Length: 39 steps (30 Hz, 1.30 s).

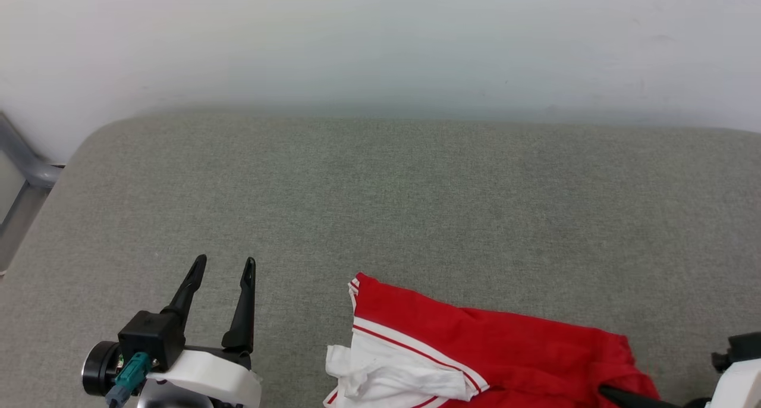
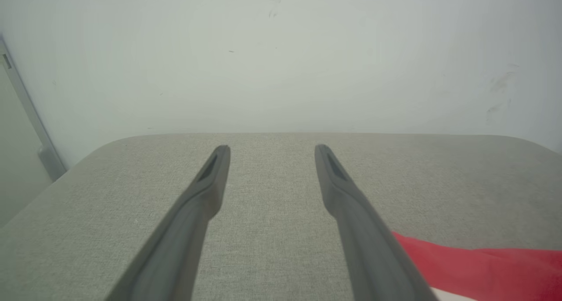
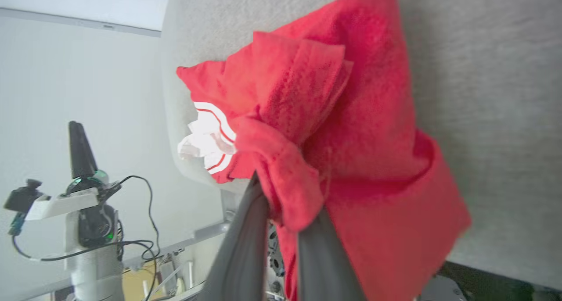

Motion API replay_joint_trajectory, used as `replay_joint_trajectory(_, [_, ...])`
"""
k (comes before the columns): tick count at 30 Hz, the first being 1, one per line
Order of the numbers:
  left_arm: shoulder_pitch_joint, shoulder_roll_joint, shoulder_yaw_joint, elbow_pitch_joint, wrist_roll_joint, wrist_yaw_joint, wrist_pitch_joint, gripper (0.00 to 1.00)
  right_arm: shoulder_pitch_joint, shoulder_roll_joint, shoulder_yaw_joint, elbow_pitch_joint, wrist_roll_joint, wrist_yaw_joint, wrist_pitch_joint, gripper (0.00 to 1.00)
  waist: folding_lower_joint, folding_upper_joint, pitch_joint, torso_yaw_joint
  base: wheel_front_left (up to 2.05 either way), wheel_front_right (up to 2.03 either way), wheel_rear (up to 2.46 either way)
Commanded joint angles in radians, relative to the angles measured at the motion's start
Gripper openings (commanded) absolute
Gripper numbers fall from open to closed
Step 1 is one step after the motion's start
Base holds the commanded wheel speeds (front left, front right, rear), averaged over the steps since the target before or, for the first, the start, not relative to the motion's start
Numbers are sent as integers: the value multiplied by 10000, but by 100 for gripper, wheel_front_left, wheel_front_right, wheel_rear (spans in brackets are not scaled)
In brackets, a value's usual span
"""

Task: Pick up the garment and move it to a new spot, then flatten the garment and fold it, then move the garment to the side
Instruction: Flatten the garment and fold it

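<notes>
Closest in, my right gripper (image 3: 287, 200) is pinched shut on a red edge of the garment (image 1: 505, 348), crumpled at the near edge of the grey cushion (image 1: 380, 206), folding it over onto the rest I guess, while my left gripper (image 1: 226, 260) hangs wide open.

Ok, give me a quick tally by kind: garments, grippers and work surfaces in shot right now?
Garments: 1, the red and white garment, bunched up on the grey pad.
Grippers: 2, the left gripper open and empty above the pad, the right gripper shut on a red fold of the garment.
Work surfaces: 1, the grey pad.
Total: 4.
</notes>
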Motion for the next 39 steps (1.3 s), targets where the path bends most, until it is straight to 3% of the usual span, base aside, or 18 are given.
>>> replay_joint_trajectory(1, [67,11,-16,-32,-23,44,48,100,-189,208,-29,212,962,-7,474,0,0,-1,-40,78,0,0,0])
replay_joint_trajectory(5, [-130,15,-60,-69,-17,9,116,100,-395,300,891,1005,3188,-7,539,0,0,-1,8,249,0,0,0])
replay_joint_trajectory(11, [-465,-34,-149,-152,19,-27,176,100,-935,281,3278,1448,5157,-7,-803,0,0,-1,295,590,0,0,0])
replay_joint_trajectory(19, [-941,-181,-202,-42,24,-175,71,100,-2067,282,5629,1757,5571,-7,-2698,0,0,-1,1014,1060,0,0,0])
replay_joint_trajectory(26, [-1299,-419,-199,264,-1,-330,-46,100,-2748,278,6627,2792,4660,-7,-4146,0,0,-1,1631,1284,0,0,0])
replay_joint_trajectory(27, [-1328,-440,-200,310,7,-353,-50,100,-2775,278,6704,2927,4592,-7,-4293,17,0,-1,1664,1280,0,0,0])
replay_joint_trajectory(28, [-1344,-468,-197,352,20,-371,-72,100,-2781,277,6815,3057,4562,-7,-4371,55,0,-1,1692,1269,0,0,0])
replay_joint_trajectory(29, [-1347,-499,-191,384,34,-382,-89,100,-2807,277,6899,3110,4558,-7,-4475,100,0,-1,1704,1251,0,0,0])
replay_joint_trajectory(39, [-1225,-482,-40,639,97,-422,-137,100,-2764,-29,7143,1640,4127,-5,-5609,100,0,-1,1205,612,0,0,0])
